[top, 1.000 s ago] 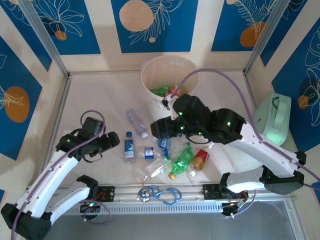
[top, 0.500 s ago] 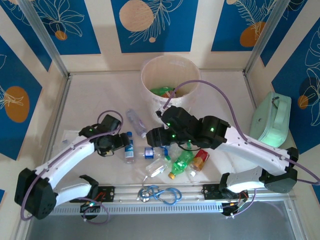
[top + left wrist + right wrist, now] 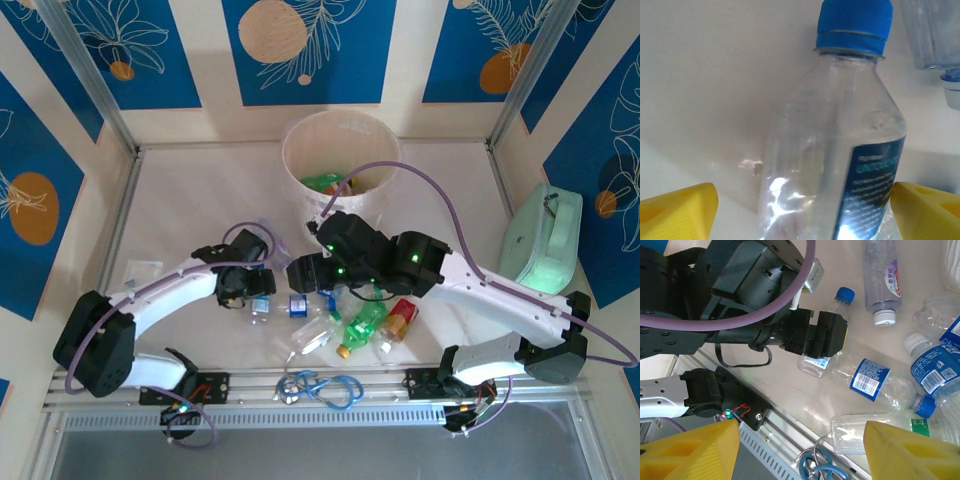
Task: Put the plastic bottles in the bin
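Observation:
A clear bottle with a blue cap and blue label lies on the table between the yellow fingers of my left gripper, which is open and straddles it. From above, the left gripper sits over that bottle. My right gripper is open and holds nothing; it hovers above the pile of plastic bottles: green, red-brown, clear. The cream ribbed bin stands at the back with a green bottle inside.
A mint-green case rests against the right wall. A blue stethoscope lies on the front rail. Another clear bottle lies beyond the left gripper. Both arms crowd the middle of the table.
My left arm has swung right and down until its open jaws straddle the clear blue-capped bottle. The right arm has shifted slightly left and toward the front.

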Controlling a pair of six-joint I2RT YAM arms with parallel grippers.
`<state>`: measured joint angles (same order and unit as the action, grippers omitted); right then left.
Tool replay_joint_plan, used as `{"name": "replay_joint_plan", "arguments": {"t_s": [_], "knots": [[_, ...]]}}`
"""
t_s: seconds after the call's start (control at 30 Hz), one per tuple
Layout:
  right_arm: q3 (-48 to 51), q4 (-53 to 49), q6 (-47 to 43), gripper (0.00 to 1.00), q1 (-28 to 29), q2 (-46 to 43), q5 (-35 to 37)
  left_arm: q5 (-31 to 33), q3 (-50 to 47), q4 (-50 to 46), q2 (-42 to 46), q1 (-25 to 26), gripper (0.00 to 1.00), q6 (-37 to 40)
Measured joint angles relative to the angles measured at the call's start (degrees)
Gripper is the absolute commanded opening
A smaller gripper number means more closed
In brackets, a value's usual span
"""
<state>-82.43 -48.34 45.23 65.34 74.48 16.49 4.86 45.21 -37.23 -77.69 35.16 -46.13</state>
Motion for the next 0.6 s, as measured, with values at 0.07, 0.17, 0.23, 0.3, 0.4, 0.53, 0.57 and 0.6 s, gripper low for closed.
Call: {"name": "replay_joint_plan", "arguments": {"t_s": [0.07,0.17,0.23,0.3,0.4,0.53,0.57,0.6], "knots": [[0.3,0.1,0.1,0.66,-0.2,0.0,-0.2,0.0,0.0,1.0,-1.7,0.0,0.86,0.0],[0.7,0.4,0.3,0.66,-0.3,0.0,-0.5,0.0,0.0,2.1,-4.5,0.0,0.85,0.0],[0.7,0.5,0.3,0.67,-0.5,0.1,-0.9,-0.1,0.0,2.8,-6.2,0.0,0.84,-0.1],[0.7,0.8,0.3,0.67,-0.6,0.5,-1.2,-0.1,-0.1,3.4,-7.3,0.0,0.84,-0.3],[0.7,0.8,0.3,0.66,-0.6,1.5,-1.6,-0.3,-0.1,4.5,-8.4,0.0,0.84,-0.3],[0.7,0.8,0.3,0.65,-0.6,2.3,-1.7,-0.3,-0.2,4.9,-8.9,-0.1,0.8,-0.5],[0.7,0.8,0.3,0.65,-0.6,2.3,-1.7,-0.2,-0.2,4.8,-8.9,-0.2,0.79,-0.5],[0.7,0.8,0.5,0.64,-0.6,2.3,-1.7,-0.2,-0.2,4.8,-8.9,-0.4,0.78,-0.5]]}}
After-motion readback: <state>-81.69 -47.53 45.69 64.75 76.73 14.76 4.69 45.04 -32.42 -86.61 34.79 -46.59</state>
